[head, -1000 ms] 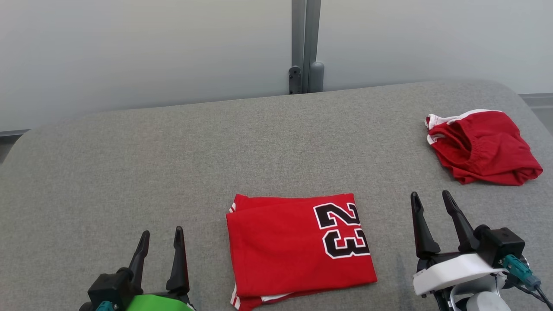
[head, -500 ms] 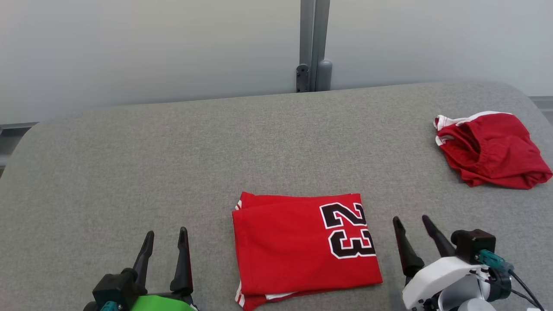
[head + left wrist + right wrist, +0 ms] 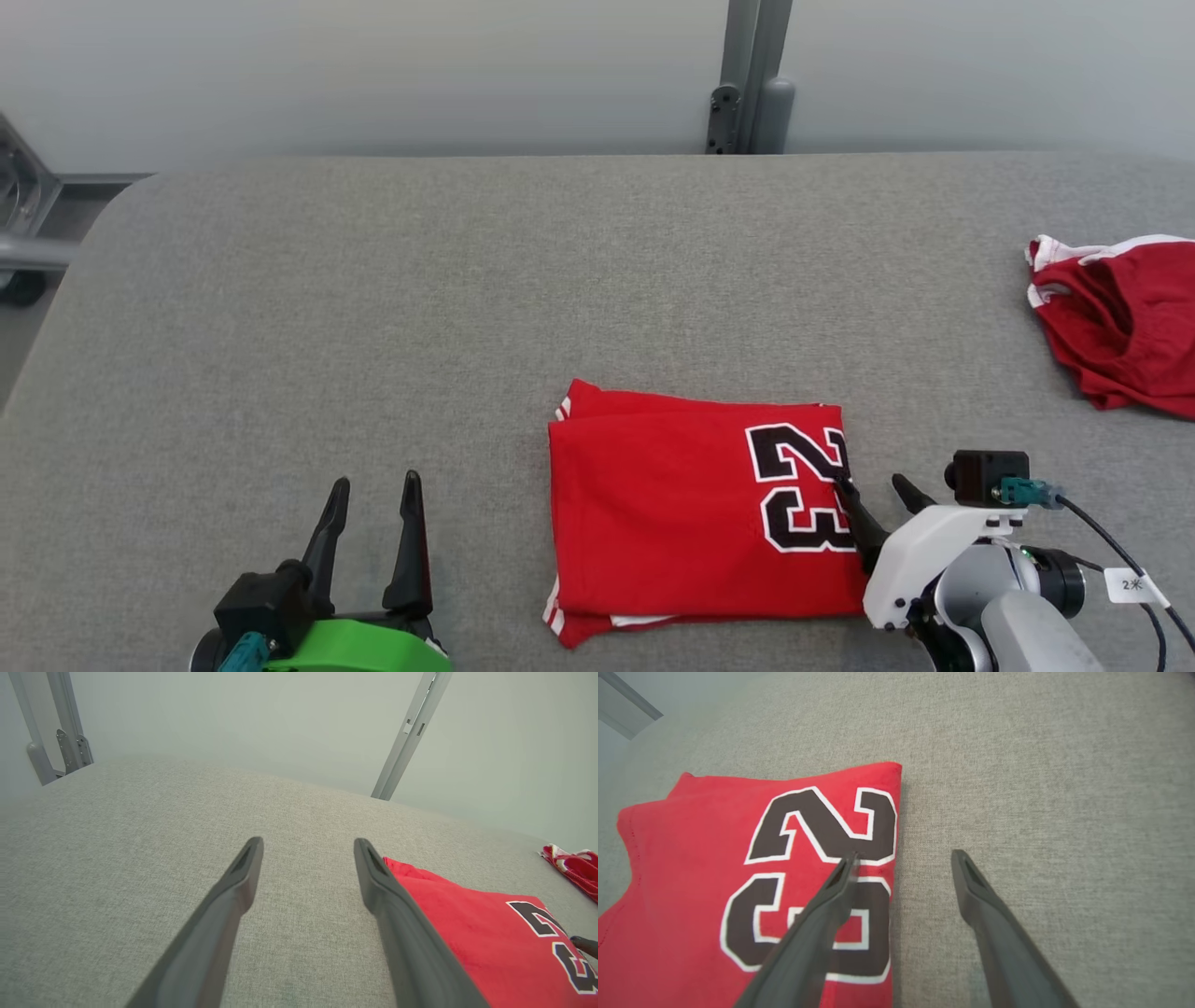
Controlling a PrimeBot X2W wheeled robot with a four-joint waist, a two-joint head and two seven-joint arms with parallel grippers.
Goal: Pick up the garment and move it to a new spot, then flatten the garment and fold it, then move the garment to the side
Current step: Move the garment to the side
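A red garment point(image 3: 672, 504) printed with a black 23 lies folded into a flat rectangle near the front of the grey table point(image 3: 373, 299); it also shows as the garment point(image 3: 467, 924) point(image 3: 691, 868). My right gripper point(image 3: 875, 495) point(image 3: 901, 856) stands open at the garment's right edge, one finger over the number and the other over bare table. Well left of the garment, my left gripper point(image 3: 373, 485) point(image 3: 308, 842) is open over bare fabric with nothing between its fingers.
A second red garment with white trim point(image 3: 1120, 317) point(image 3: 572, 865) lies crumpled at the table's right edge. A grey post point(image 3: 756, 75) stands behind the table against a pale wall. The table's rounded left corner point(image 3: 103, 215) lies at the far left.
The head camera has shifted, so everything sits further right. My right gripper has come down and in to the folded garment's right edge. The left gripper has stayed put.
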